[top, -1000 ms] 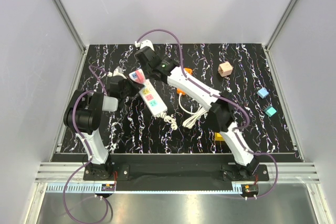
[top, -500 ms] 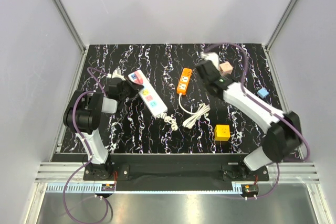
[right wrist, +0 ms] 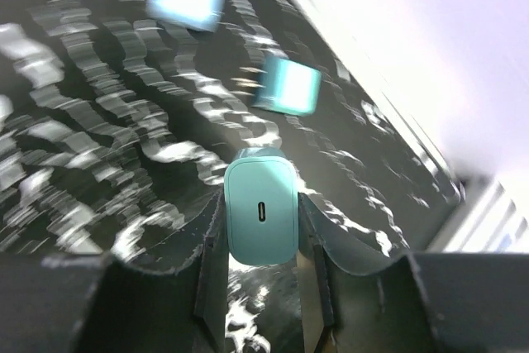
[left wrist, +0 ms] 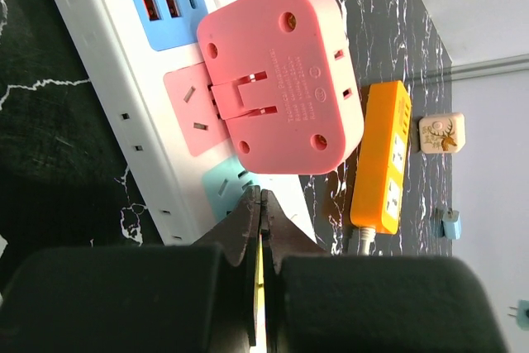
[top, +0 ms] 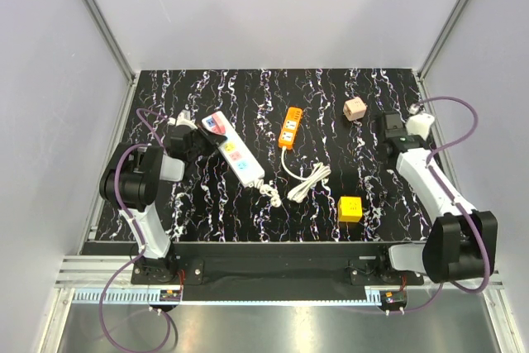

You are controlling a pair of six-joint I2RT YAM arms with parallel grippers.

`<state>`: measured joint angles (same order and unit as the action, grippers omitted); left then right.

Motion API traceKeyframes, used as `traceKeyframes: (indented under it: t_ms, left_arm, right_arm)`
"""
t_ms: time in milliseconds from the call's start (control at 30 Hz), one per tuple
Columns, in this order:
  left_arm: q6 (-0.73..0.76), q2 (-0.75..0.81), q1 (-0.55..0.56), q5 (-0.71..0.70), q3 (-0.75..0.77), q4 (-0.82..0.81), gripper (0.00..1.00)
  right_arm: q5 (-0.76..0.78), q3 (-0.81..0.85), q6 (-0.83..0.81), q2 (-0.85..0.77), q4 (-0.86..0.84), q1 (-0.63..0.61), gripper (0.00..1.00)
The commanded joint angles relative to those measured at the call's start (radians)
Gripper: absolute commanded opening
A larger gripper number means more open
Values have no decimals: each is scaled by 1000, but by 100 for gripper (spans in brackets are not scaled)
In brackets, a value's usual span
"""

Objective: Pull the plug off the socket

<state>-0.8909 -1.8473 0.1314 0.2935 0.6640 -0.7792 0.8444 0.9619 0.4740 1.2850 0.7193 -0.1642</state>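
Lower right pincer point(right wrist: 261, 237), clamped on teal charger plug point(right wrist: 259, 204), gently onto bare tabletop point(right wrist: 99, 146), short of teal cube point(right wrist: 287, 87) ahead; release only there. Leave left pincer point(left wrist: 260, 204), pressed together, at white power strip point(left wrist: 103, 59) just ahead.

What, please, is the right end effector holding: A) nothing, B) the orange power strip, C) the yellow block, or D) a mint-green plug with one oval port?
D: the right wrist view shows the mint-green plug clamped between the fingers of the right end effector.
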Motion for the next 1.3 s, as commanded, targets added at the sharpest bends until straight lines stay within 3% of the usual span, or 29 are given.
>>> traceKeyframes:
  t_ms: [0, 267, 400, 567, 833, 967, 1100, 1267]
  left_arm:
    - [21, -27, 2, 52, -35, 67, 0]
    - [3, -52, -3, 87, -35, 31, 0]
    - [-8, -58, -12, 102, -44, 6, 0]
    - [-31, -79, -26, 131, -53, -37, 0]
    - [-36, -81, -30, 136, -60, -49, 0]
    - [-36, -73, -32, 128, -66, -54, 0]
    - [-34, -69, -32, 127, -69, -55, 0]
    - [-33, -66, -32, 127, -72, -64, 0]
  right_arm:
    - [45, 2, 162, -1, 42, 113, 0]
    - [16, -71, 184, 22, -10, 422, 0]
    - [38, -40, 199, 131, -3, 443, 0]
    - [-68, 23, 178, 275, -11, 450, 0]
    - [7, 57, 236, 379, 22, 450, 0]
    - [10, 64, 242, 419, 22, 450, 10]
    - [10, 52, 236, 415, 2, 450, 32]
    - [1, 54, 187, 409, -26, 451, 45]
